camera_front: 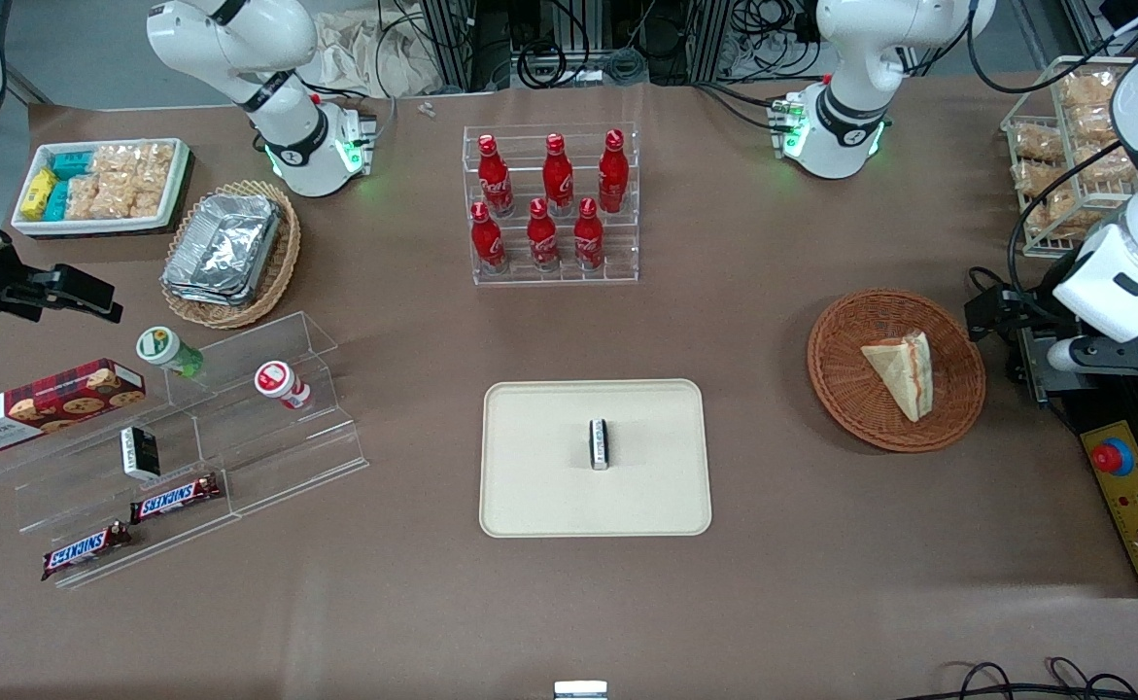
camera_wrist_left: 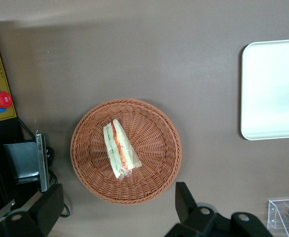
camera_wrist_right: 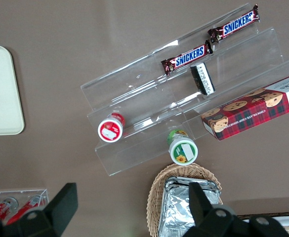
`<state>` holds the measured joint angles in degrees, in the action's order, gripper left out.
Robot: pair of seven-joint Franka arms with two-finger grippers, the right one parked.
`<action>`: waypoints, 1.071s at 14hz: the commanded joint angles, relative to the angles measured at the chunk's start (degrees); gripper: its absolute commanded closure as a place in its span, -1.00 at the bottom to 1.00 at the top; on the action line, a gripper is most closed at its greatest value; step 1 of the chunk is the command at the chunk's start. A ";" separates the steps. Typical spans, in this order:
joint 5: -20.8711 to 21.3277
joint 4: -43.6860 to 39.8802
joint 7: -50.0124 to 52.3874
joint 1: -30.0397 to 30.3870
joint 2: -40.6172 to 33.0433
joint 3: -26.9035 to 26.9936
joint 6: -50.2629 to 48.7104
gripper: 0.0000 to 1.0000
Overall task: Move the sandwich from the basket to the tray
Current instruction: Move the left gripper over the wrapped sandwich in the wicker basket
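The gripper [camera_wrist_left: 117, 210] hangs above the basket [camera_wrist_left: 156, 173] with its jaws spread wide, holding nothing. The sandwich [camera_wrist_left: 120, 149] lies inside that basket [camera_front: 845, 374], well apart from the tray [camera_front: 539, 486], which carries a small dark packet [camera_front: 600, 444].

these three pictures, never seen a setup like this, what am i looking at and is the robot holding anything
Two white robot arms are bolted to a brown table. One picture looks down from the front; the other two come from cameras on each arm's wrist. The working arm's gripper hangs open above a basket near its end of the table, holding nothing. In the basket lies a wrapped sandwich, meant for the tray in the middle, where one small dark packet already stands. Cola bottles, snack bars and a cookie box are bystanders.
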<state>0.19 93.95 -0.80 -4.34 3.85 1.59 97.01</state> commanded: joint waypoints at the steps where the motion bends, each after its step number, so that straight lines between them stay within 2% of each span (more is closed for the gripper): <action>1: -0.37 -1.06 2.88 0.90 0.81 -0.01 -2.78 -1.00; 3: -0.63 4.36 8.25 1.78 -0.93 -0.01 -0.26 -1.00; 10: -0.54 28.43 20.66 3.46 -9.20 -0.10 21.69 -1.00; 15: -0.72 40.15 25.49 4.51 -9.12 -0.01 34.29 -1.00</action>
<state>0.13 129.40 23.31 -0.92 -2.62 1.93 127.97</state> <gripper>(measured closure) 0.000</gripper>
